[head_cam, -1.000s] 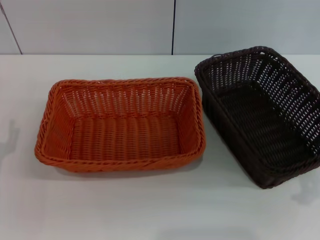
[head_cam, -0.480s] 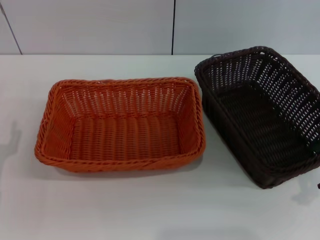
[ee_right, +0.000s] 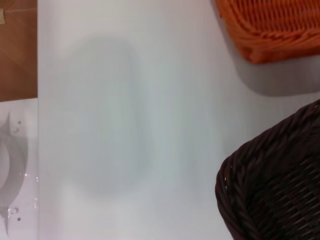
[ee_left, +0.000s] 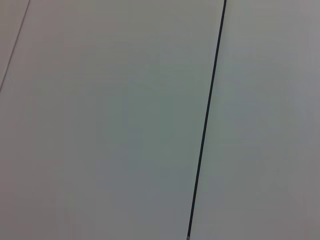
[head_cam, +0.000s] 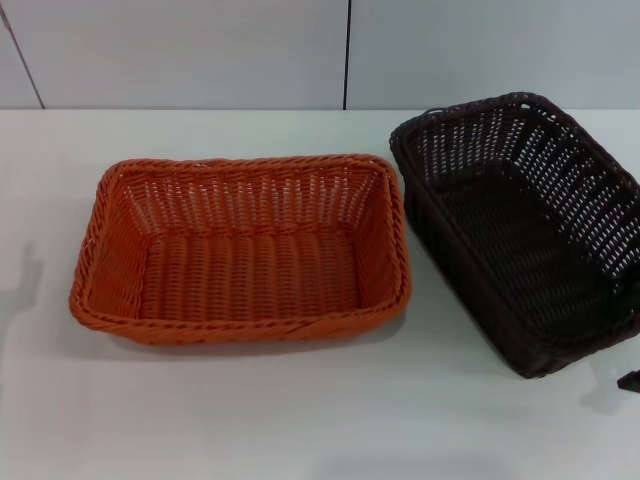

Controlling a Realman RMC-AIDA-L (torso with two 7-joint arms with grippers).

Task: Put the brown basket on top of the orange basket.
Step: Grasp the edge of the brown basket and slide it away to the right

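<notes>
On the white table (head_cam: 250, 410) sit two baskets, one of each colour, both upright and open side up. One orange basket (head_cam: 240, 250) lies left of centre, long side toward the robot. One brown basket (head_cam: 520, 225) lies to its right, turned at an angle, its near-left rim close beside the orange rim; contact cannot be told. Nothing is stacked. At the right edge, just past the brown basket's near corner, a small dark piece of the right gripper (head_cam: 631, 380) shows; the gripper is open. Right wrist view: brown basket corner (ee_right: 275, 185), orange basket corner (ee_right: 272, 25), table between. Left wrist view: only a pale panel wall (ee_left: 100, 125) with one dark seam.
</notes>
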